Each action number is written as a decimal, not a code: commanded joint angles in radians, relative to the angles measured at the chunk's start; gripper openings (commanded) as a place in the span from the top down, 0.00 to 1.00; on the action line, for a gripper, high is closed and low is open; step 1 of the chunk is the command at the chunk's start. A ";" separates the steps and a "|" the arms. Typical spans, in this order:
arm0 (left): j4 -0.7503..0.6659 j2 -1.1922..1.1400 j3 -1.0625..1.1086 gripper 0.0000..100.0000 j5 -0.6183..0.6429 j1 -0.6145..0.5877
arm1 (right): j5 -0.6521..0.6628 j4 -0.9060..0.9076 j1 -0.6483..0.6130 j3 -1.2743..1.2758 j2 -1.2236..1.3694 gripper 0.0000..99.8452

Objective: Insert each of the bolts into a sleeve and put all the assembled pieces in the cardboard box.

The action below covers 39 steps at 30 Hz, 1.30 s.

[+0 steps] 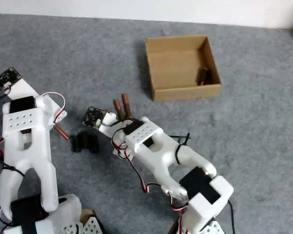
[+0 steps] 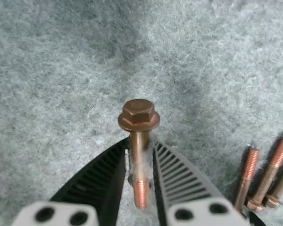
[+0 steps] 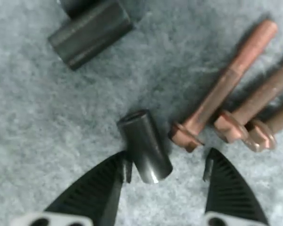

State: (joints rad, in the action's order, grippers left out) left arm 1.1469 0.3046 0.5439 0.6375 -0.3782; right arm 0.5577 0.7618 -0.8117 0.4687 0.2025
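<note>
1. Left tool (image 2: 140, 142) is clamped on a copper bolt (image 2: 139, 117). It grips the shank, with the hexagonal head on the wrist camera's side of the fingers and the threaded end sticking out free on the far side. The bolt is held clear above the grey counter (image 1: 244, 136).
2. Right tool (image 3: 167, 157) is spread apart, low over the counter. A dark sleeve (image 3: 145, 151) lies on its side between the two jaws, close against one jaw and well off the other.
3. Three loose bolts (image 3: 226, 89) lie side by side just beside that sleeve, and the nearest head almost touches it. Spare sleeves (image 3: 90, 32) lie a little farther off.
4. The cardboard box (image 1: 185, 90) sits well apart at the far side of the counter. It has one dark piece (image 1: 202, 75) in a corner, probably a finished pair.
5. Judged from this, another pairing is in hand: the bolt is already picked up and the sleeve is framed but not yet gripped.
6. The next move calls for the right tool to close on the sleeve alone, without catching the neighbouring bolt head. It then has to lift the sleeve and turn an open end toward the left arm.
7. The threaded end sticks out free beyond the left tool's fingers, so lining the sleeve up with it looks feasible. The bolt should not need a fresh grip.
</note>
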 commanded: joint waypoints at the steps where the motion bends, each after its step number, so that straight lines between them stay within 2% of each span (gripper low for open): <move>1: -0.014 0.047 -0.036 1.00 0.008 -0.004 | 0.012 -0.030 -0.030 -0.027 0.031 0.77; 6: -0.014 0.047 -0.036 1.00 0.006 -0.007 | 0.012 -0.028 -0.082 -0.024 0.048 0.78; 8: -0.014 0.047 -0.036 1.00 0.006 -0.007 | 0.012 -0.028 -0.082 -0.022 0.047 0.84; 11: -0.014 0.047 -0.036 1.00 0.006 -0.007 | 0.012 -0.028 -0.081 -0.022 0.048 1.00; 21: -0.018 0.041 -0.036 1.00 0.006 -0.007 | 0.012 0.001 -0.074 -0.021 0.016 1.00; 27: -0.020 0.039 -0.035 1.00 0.002 0.045 | 0.012 0.074 -0.047 0.114 -0.298 1.00; 32: -0.020 0.047 -0.042 1.00 0.000 0.119 | 0.005 -0.087 -0.008 0.401 -0.674 1.00; 39: -0.035 0.176 -0.056 1.00 0.000 0.130 | -0.078 -0.309 0.035 0.731 -1.124 1.00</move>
State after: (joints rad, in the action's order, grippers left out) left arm 1.1270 0.3460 0.5439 0.6360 -0.2754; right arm 0.5040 0.5378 -0.7979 1.1239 -0.7365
